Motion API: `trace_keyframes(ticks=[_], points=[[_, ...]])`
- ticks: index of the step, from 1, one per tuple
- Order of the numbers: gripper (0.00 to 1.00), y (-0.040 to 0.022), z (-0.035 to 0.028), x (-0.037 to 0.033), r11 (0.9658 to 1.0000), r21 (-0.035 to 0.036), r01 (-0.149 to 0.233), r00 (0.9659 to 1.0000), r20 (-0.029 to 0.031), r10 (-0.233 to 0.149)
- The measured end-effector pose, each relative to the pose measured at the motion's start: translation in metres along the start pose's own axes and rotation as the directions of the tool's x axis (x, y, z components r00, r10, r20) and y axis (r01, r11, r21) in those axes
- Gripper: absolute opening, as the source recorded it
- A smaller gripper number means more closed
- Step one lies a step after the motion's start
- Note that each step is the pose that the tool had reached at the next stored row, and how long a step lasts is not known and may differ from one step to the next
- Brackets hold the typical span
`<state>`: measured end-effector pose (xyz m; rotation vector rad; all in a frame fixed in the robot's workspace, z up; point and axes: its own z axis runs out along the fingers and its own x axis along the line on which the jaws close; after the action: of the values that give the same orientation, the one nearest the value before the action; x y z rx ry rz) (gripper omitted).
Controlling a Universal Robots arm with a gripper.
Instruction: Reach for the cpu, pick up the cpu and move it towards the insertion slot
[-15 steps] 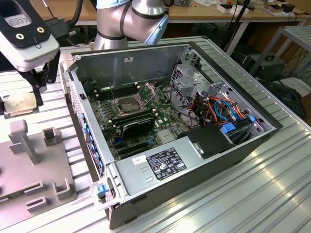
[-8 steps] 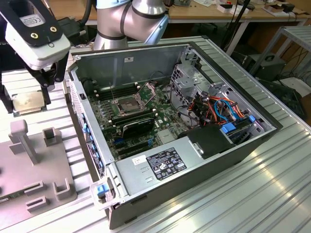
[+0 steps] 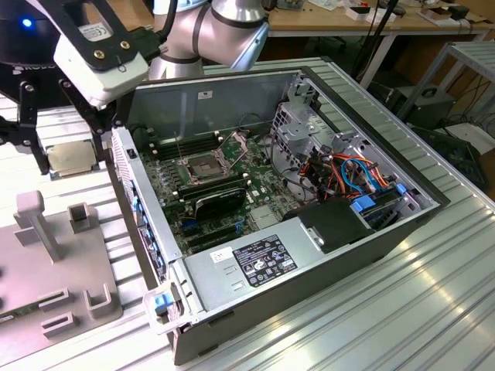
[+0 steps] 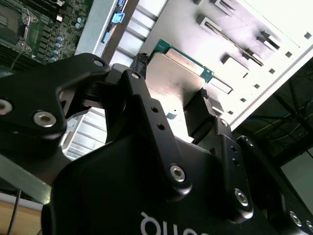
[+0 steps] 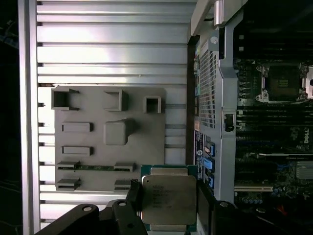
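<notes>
End effector (image 5: 168,208) pinches the cpu (image 5: 168,199) by two opposite edges, above the worktop (image 3: 371,309) beside the computer case (image 3: 371,239). Chip looks light, stiff, thin, probably fragile underneath; edge grip seems right. Insertion slot (image 3: 203,167) well apart.

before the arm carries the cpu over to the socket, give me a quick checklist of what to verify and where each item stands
1. cpu sits between the end effector fingers: ok, a finger on each side in both wrist views.
2. cpu lifted clear of the grey fixture tray: ok, in the exterior view it hangs above the tray.
3. cpu held level: ok.
4. Insertion slot open, its bracket raised: ok.
5. Slot centre free of debris: cannot tell.
6. Path over the case wall free: cannot tell, the cpu hangs close to the wall on the exterior view's left.
</notes>
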<state>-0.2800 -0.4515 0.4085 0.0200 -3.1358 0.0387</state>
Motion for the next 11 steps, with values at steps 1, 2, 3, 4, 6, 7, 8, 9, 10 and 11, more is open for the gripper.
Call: trace_keyframes(ticks=[1, 2, 3, 4, 6, 7, 8, 9, 10, 11], points=[[0.55, -0.0001, 0.0, -0.0018, 1.0, 0.0, 0.0, 1.0, 0.0, 0.0], [0.55, -0.0001, -0.0001, -0.004, 1.0, 0.0001, 0.0, 1.0, -0.0001, 0.0], [0.55, -0.0001, -0.0001, -0.0059, 1.0, 0.0, 0.0, 1.0, -0.0001, 0.0], [0.55, -0.0001, -0.0001, -0.0088, 1.0, 0.0001, 0.0, 1.0, -0.0001, 0.0], [0.55, -0.0002, -0.0001, -0.013, 1.0, 0.0001, 0.0, 1.0, -0.0001, 0.0], [0.55, -0.0002, -0.0002, -0.0151, 1.0, 0.0001, 0.0, 1.0, -0.0001, 0.0], [0.55, -0.0002, -0.0002, -0.0175, 1.0, 0.0001, 0.0, 1.0, -0.0001, 0.0], [0.55, -0.0003, -0.0002, -0.0198, 1.0, 0.0001, 0.0, 1.0, -0.0002, 0.0], [0.55, -0.0003, -0.0002, -0.0226, 1.0, 0.0, 0.0, 1.0, -0.0002, 0.0], [0.55, -0.0003, -0.0002, -0.0248, 1.0, 0.0001, 0.0, 1.0, -0.0002, 0.0]])
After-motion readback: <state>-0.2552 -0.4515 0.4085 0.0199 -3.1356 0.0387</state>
